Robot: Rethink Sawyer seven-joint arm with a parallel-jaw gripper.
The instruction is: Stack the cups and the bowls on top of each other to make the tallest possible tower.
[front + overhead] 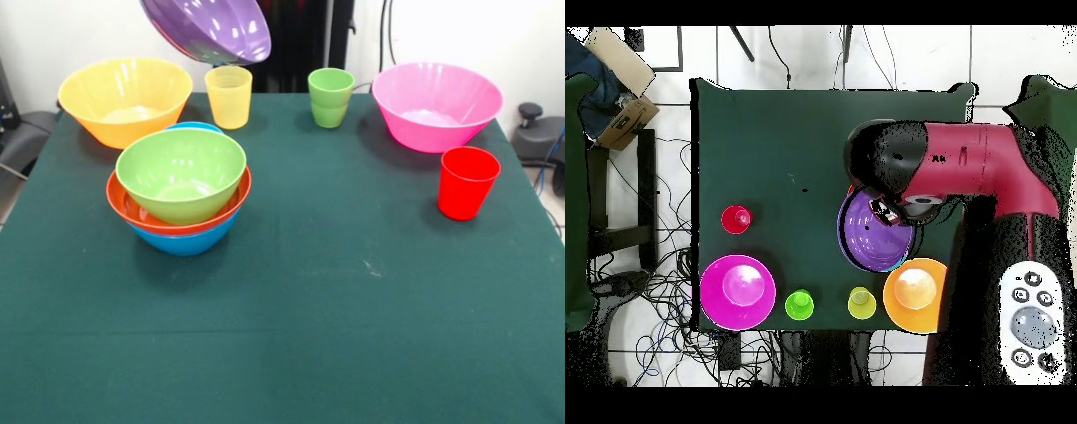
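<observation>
A purple bowl [207,31] hangs tilted in the air above the table's far left. In the overhead view my gripper [887,210] is shut on the rim of the purple bowl [875,238], under the red arm [985,165]. Below it stands the tower: a green bowl [181,172] nested in a red-orange bowl [132,208], nested in a blue bowl [185,241]. A blue rim [195,126] peeks out behind the green bowl. The overhead view hides the tower under the arm and the purple bowl.
On the table stand a yellow-orange bowl [125,99], a yellow cup [229,95], a green cup [330,97], a pink bowl [436,104] and a red cup [468,181]. A dark green cloth [318,318] covers the table.
</observation>
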